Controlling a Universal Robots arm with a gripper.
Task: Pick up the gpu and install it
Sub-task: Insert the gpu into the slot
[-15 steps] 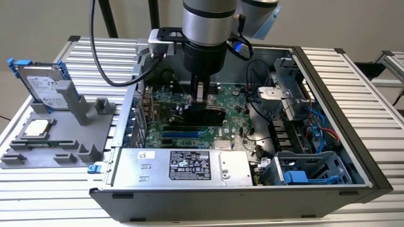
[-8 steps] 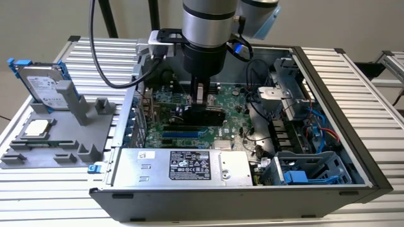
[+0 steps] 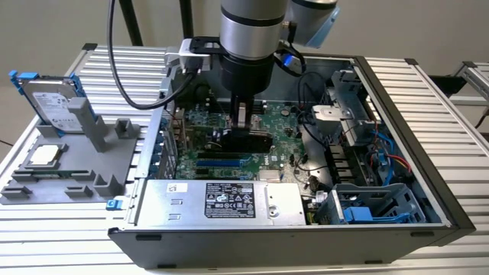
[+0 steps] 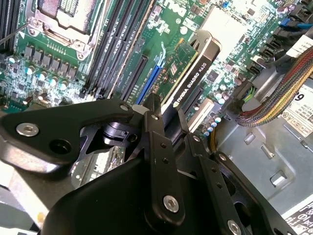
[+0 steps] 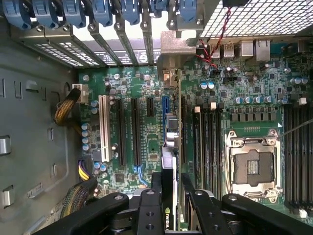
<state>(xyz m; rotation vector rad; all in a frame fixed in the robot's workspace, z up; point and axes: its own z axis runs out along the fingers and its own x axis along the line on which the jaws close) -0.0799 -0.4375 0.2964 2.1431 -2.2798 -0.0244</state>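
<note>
The hand (image 3: 241, 133) was clenched on the gpu (image 4: 188, 78), holding it edge-down just above the motherboard (image 5: 146, 142) inside the open computer case (image 3: 397, 143), beside the blue expansion slot (image 4: 149, 83). The power supply (image 3: 221, 201) sat near the case's front wall.

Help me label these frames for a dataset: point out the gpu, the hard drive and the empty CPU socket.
gpu (image 4: 195, 73): second wrist view, black cooler edge.
hard drive (image 3: 52, 106): exterior view, silver top face.
CPU socket (image 5: 253, 169): first wrist view, open centre.
</note>
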